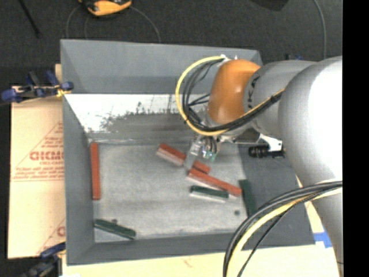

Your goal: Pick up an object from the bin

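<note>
Camera view looks down into a grey bin [75,154]. A big silver arm [300,114] comes in from the right. It has an orange cover [230,91] on its wrist, and yellow and black cables [185,97] loop beside the cover.

The end effector [203,152] hangs low over the bin floor, a bit right of the middle and near the back wall. It is small and partly hidden under the wrist, so I cannot tell if it is spread apart or closed together. I see nothing held in it.

The thing nearest to it is a little red piece [200,168]. It lies just in front of the end effector, at its tip. I cannot tell if the two touch.

A short red block [171,153] lies tilted just to the left of the end effector. A longer red stick [222,184] runs from the red piece down toward the right. A dark green stick [209,194] lies right below it, close beside it. A dark green stick [247,196] lies by the right wall, near the end of the red stick.

Far off on the left, a long red bar [95,171] lies along the left wall. A dark green bar [115,229] lies in the front left corner.
</note>
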You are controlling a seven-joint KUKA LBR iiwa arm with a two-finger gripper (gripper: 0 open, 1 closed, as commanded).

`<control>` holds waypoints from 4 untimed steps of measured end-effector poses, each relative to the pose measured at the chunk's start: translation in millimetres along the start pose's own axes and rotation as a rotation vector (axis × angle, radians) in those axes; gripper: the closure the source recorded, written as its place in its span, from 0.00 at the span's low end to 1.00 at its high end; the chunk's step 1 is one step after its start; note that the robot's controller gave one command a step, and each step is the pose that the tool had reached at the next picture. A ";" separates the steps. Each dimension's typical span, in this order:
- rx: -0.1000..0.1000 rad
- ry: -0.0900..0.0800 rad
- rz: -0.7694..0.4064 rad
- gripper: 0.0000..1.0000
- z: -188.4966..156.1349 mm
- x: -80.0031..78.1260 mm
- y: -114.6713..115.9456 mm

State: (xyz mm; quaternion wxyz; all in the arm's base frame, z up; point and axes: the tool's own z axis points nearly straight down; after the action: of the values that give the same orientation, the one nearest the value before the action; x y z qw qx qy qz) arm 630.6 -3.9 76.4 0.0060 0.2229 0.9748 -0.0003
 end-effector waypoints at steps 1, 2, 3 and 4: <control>0.000 0.009 -0.099 0.00 5.0 65.5 30.6; 0.000 0.007 -0.101 1.00 4.4 64.5 30.2; 0.001 0.007 -0.101 1.00 4.4 64.5 30.2; 0.000 0.005 -0.215 1.00 -144.3 37.5 45.9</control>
State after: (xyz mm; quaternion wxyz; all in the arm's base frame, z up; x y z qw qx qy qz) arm 615.2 54.2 220.4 0.0037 0.1170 0.9931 -0.0005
